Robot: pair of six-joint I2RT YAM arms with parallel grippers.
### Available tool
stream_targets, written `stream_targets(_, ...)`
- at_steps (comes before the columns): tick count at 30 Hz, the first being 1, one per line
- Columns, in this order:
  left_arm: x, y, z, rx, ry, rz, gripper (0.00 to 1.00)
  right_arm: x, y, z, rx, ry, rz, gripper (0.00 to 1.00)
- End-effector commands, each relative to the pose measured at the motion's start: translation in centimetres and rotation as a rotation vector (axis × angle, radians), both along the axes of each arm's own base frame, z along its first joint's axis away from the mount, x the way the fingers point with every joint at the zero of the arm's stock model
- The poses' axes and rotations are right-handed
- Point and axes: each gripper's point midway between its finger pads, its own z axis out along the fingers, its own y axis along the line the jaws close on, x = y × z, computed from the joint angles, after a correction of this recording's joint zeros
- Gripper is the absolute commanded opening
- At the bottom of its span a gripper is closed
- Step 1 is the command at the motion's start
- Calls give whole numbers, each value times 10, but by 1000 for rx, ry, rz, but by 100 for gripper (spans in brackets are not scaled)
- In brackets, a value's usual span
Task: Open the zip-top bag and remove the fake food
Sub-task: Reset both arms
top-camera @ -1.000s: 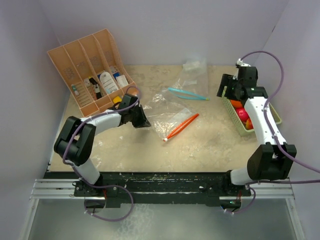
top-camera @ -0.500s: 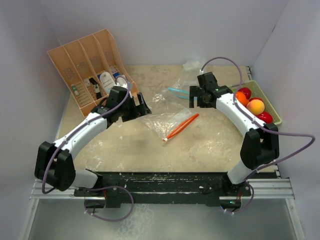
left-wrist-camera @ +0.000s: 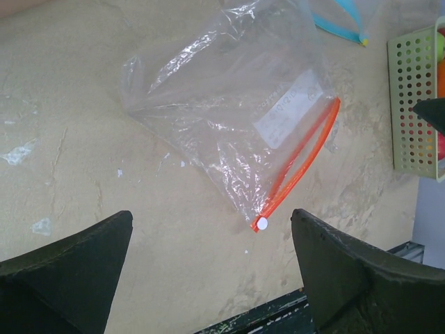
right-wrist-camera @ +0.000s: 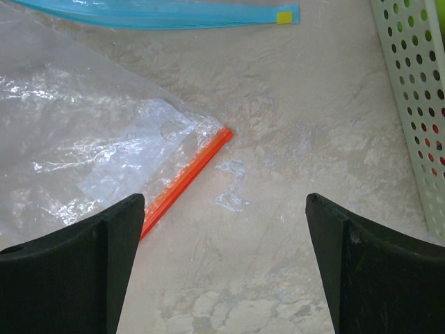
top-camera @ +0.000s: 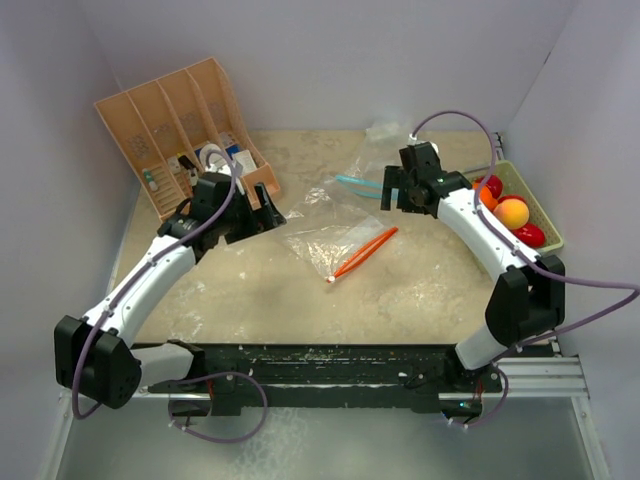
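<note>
The clear zip-top bag (top-camera: 328,235) lies flat mid-table, looking empty, its orange zip strip (left-wrist-camera: 300,164) ending in a white slider (left-wrist-camera: 262,223). My left gripper (top-camera: 268,208) hovers open just left of the bag, nothing between its fingers; from the left wrist view (left-wrist-camera: 212,217) the bag lies ahead. My right gripper (top-camera: 392,190) is open above the bag's far corner (right-wrist-camera: 208,136), also empty. The fake food (top-camera: 512,212), red, orange and yellow-orange balls, sits in the pale green tray (top-camera: 545,222) at the right.
A second clear bag with a blue zip strip (top-camera: 372,187) lies behind the first, its strip (right-wrist-camera: 153,10) crossing the top of the right wrist view. An orange divided organizer (top-camera: 170,135) with small items stands at the back left. The tray's perforated wall (right-wrist-camera: 417,104) is right of my right gripper.
My left gripper opened and drew back left from the bag. My right arm swung from over the tray to above the bags and opened fully.
</note>
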Motion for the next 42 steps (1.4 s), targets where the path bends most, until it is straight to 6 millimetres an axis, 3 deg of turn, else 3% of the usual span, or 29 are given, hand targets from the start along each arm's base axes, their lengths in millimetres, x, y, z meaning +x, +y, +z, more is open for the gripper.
stream_targets(1,-4,7,6,3,-20,19,99,5,-5,15,6,-67,-58,100)
stream_targets(23,-1,5,6,-47,-26,56,99,-3,-1,34,32,-138,11,98)
stream_targets(42,-11,9,1,-45,-6,72,99,-9,-7,44,32,-177,-5,97)
